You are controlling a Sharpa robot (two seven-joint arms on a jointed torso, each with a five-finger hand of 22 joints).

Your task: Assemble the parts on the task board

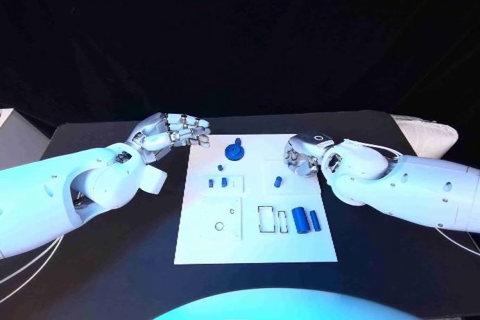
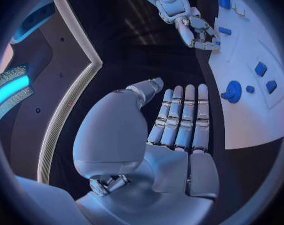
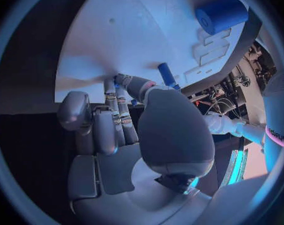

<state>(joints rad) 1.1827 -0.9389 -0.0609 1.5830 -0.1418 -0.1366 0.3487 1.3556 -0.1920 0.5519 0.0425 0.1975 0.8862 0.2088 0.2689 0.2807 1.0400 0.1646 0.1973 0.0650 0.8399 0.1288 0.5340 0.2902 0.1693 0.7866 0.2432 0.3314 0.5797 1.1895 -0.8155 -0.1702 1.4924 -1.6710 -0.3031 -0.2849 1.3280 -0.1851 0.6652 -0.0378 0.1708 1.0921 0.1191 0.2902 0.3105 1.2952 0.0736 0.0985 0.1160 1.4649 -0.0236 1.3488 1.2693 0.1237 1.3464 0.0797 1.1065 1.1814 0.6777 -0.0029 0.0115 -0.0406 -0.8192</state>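
A white task board (image 1: 255, 247) is lying in the middle of a black tabletop (image 1: 400, 264). Nearest the robot, a blue cylinder (image 1: 299, 216) and a slimmer blue bar (image 1: 314, 220) are lying side by side to the right of the board's empty recesses. Farther up, two small blue blocks (image 1: 218, 182) are sitting left of centre, and a short blue peg (image 1: 278, 182) is standing just beside the right hand (image 1: 303, 155), which is hovering over the board's right edge with fingers curled inward, holding a small blue piece at its fingertips. At the far end, a round blue gear (image 1: 233, 151) is resting on the board, close to the left hand (image 1: 172, 131), which is waiting off the board's left corner, fingers straight, side by side and empty.
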